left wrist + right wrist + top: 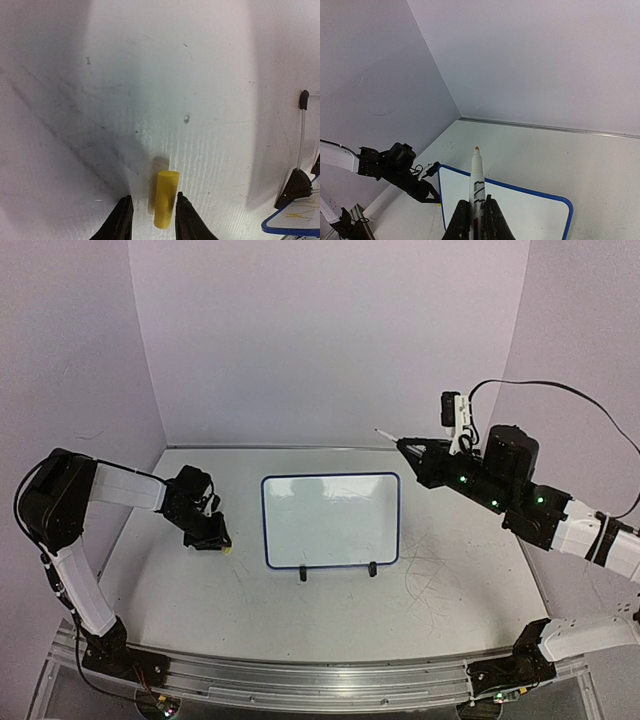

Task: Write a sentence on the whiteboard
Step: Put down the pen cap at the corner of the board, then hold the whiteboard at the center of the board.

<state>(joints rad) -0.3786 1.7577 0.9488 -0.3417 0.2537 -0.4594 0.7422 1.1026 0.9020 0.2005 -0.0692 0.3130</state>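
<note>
The whiteboard (340, 540) stands tilted back mid-table, its 2 black feet (303, 573) on the edge nearest the arm bases. Left of the whiteboard, the left gripper (210, 538) is down at the tabletop (450, 590), its fingers (120, 222) slightly spread around a short yellow cap (166, 197) that lies on the surface, with a gap on one side. Beyond the whiteboard's far right corner, the right gripper (405, 446) pinches a white marker (478, 175), tip raised in the air. Only faint yellow strokes show near one whiteboard corner, with no readable letters, and whether any sentence is written on the board can't be told.
</note>
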